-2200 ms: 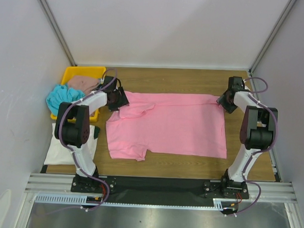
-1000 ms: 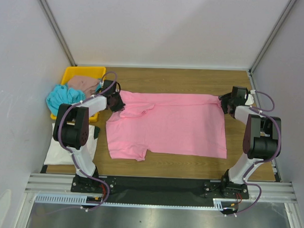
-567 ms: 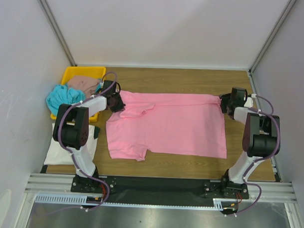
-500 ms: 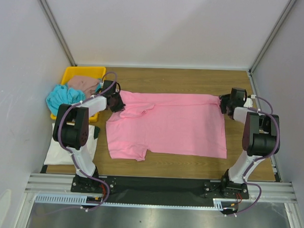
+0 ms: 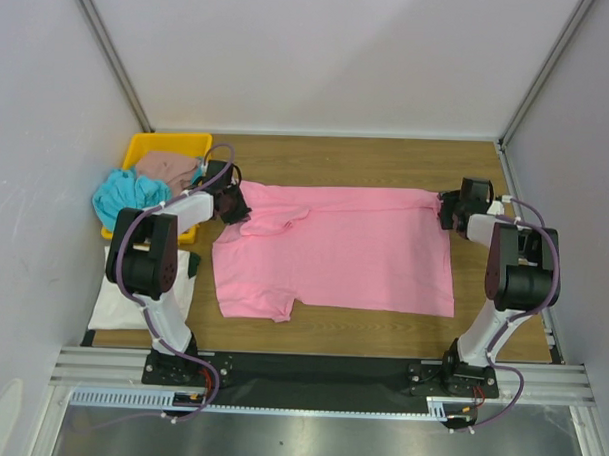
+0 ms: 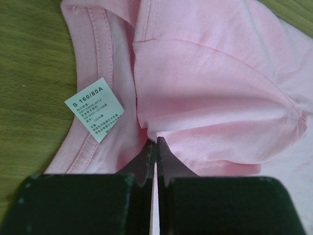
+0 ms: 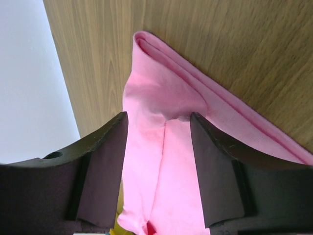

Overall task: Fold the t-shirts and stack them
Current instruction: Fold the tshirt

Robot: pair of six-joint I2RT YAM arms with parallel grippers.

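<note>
Shirts lay in four places in the overhead view. The pink t-shirt [image 5: 334,251] was spread flat across the middle of the wooden table [image 5: 367,160], collar toward the left of the frame and hem toward the right. A turquoise shirt [image 5: 126,194] sat bunched at the left, spilling over the left edge of the yellow tray [image 5: 167,141], and a brown-pink shirt [image 5: 167,166] lay crumpled inside that tray. A cream-white shirt [image 5: 122,297] lay flat at the lower left, beside the left arm's base. The left gripper [image 5: 237,208] was down at the pink shirt's upper-left corner, by the collar, where the cloth was wrinkled. The right gripper [image 5: 447,208] was at the upper-right corner of the same shirt.

In the left wrist view, the left gripper [image 6: 155,152] had its jaws pressed together on a fold of the pink t-shirt [image 6: 210,98], pinching it just to the right of the collar. A pale size label [image 6: 94,109] lay inside the neckline at centre left, with bare table [image 6: 29,73] beyond it.

In the right wrist view, the right gripper [image 7: 157,120] had its jaws well apart, one finger on either side of the pink t-shirt [image 7: 161,78]. The shirt's folded corner pointed toward the top of the frame. Neither finger was clamped on it. Wood table [image 7: 195,39] filled the upper right and a white wall [image 7: 29,73] the left.
</note>
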